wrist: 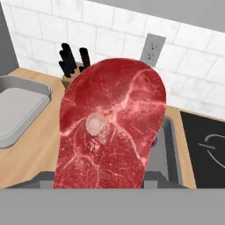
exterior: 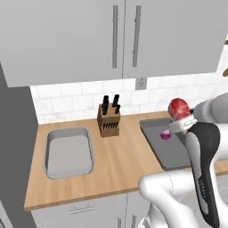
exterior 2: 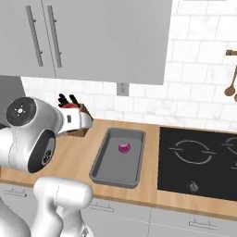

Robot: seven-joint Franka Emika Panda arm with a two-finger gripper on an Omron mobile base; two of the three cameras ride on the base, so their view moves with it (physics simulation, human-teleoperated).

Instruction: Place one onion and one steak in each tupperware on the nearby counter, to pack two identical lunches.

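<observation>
Steak (wrist: 112, 127) red w/ white marbling, bone center, held upright

The counter (exterior: 120, 164) is light wood-grain with a matt finish. Both tupperware trays, left (exterior: 69, 153) and right (exterior 2: 118, 157), look like smooth grey plastic or metal with a dull sheen. The steak (wrist: 112, 127) shows a red, marbled, slightly glossy surface. The knife block (exterior: 109, 120) is brown wood holding black handles. The wall tiles (exterior 2: 194, 102) are white and smooth. The cooktop (exterior 2: 199, 162) is glossy black glass.
</observation>
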